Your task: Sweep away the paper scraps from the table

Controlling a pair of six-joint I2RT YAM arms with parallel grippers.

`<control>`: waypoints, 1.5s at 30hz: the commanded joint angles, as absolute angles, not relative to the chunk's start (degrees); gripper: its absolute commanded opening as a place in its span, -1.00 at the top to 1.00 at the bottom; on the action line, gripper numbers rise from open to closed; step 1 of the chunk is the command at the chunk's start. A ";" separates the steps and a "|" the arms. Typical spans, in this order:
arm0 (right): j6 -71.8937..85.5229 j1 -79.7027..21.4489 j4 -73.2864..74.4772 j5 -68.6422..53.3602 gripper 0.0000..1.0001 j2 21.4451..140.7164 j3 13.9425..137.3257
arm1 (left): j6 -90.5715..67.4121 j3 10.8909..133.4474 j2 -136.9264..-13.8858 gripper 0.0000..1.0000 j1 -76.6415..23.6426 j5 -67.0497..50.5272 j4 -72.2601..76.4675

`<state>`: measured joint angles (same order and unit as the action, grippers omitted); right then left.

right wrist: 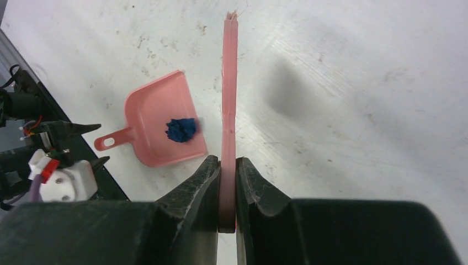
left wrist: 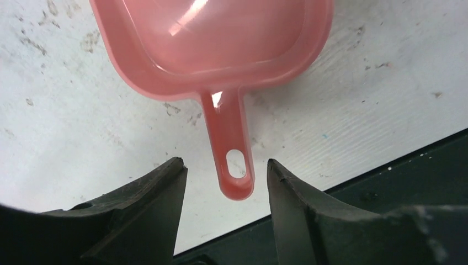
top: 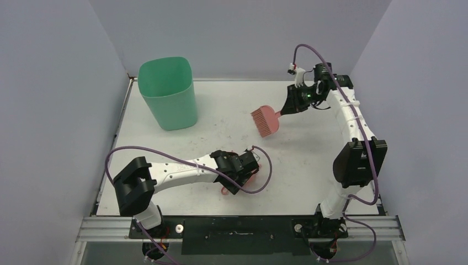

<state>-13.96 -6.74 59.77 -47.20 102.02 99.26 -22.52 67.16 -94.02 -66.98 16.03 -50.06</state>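
A pink dustpan (right wrist: 160,118) lies on the white table (top: 309,165) near its front edge, with one dark blue paper scrap (right wrist: 181,130) in it. No other scraps show. My left gripper (left wrist: 225,171) is open, with its fingers on either side of the dustpan's handle (left wrist: 232,160) and not touching it. In the top view the left gripper (top: 234,185) hides most of the dustpan (top: 253,179). My right gripper (right wrist: 228,182) is shut on the handle of the pink brush (right wrist: 229,83) and holds it above the table at the back right, where the top view also shows the brush (top: 266,120).
A tall green bin (top: 168,94) stands at the back left of the table. Pale grey walls close in the sides and back. A black rail (left wrist: 386,171) runs along the front edge, just in front of the dustpan's handle.
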 commanded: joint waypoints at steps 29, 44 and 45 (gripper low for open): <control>-11.08 -9.46 39.76 -16.91 0.89 82.39 78.17 | -24.09 43.87 -77.63 0.63 -70.20 18.41 -21.16; -10.32 -25.42 46.26 -25.64 0.89 84.00 76.43 | -27.51 57.00 -84.62 1.00 -70.21 13.48 -39.32; -10.40 -26.08 46.70 -25.71 0.89 84.35 76.23 | -27.49 57.25 -85.27 1.00 -70.22 13.40 -39.15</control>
